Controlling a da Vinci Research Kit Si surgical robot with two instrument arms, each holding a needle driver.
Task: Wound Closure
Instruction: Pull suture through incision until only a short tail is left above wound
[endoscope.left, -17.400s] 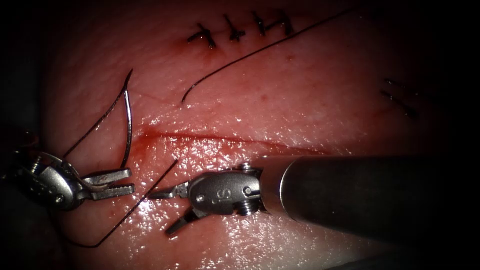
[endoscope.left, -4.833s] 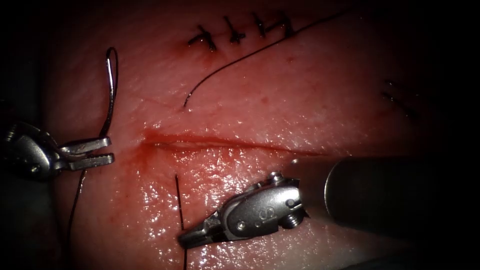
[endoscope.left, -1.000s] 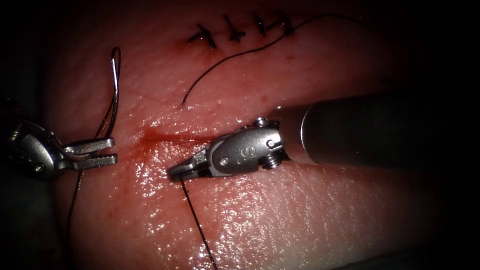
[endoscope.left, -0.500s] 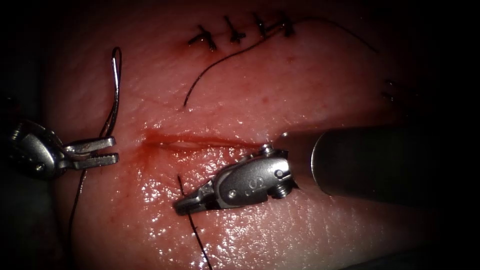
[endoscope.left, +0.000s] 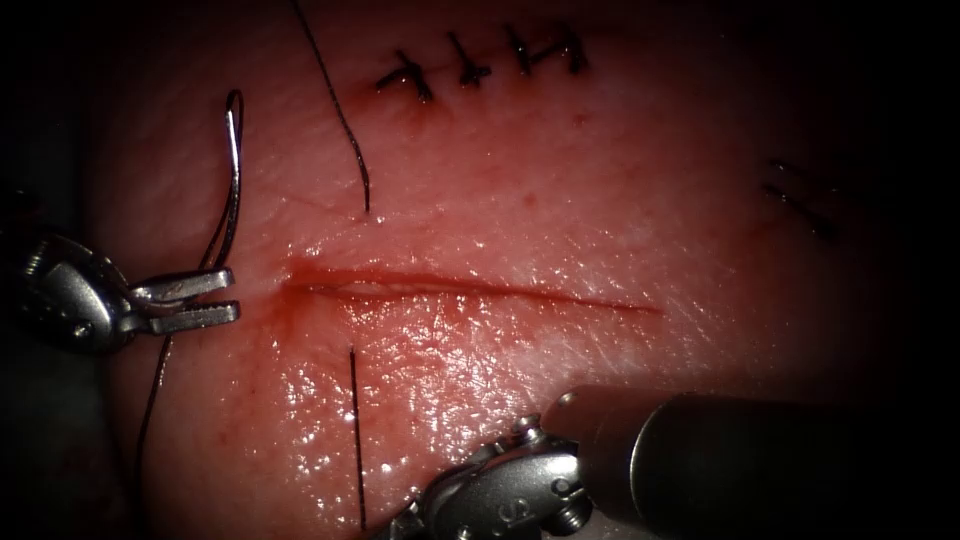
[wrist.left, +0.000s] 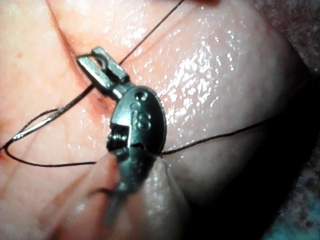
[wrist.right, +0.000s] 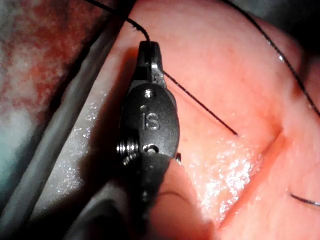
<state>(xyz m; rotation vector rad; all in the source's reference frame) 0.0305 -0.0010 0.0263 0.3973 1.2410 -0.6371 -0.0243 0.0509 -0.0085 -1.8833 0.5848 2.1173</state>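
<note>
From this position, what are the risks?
1. The left tool grips the needle near its point, outside the tissue, left of the cut; it could swivel.
2. The right tool holds taut thread leaving the tissue below the cut; more pull might tear that exit point.

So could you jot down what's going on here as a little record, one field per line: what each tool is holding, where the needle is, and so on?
Left tool: jaws shut on the needle near its point, left of the cut
Needle: curves upward from the left tool, clear of the tissue
Right tool: jaws shut on the thread, below the cut
Thread: emerges from the tissue below the cut and runs down toward the right tool
Cut: open, with red fluid at its left end
Tissue: older stitches near the top
</note>
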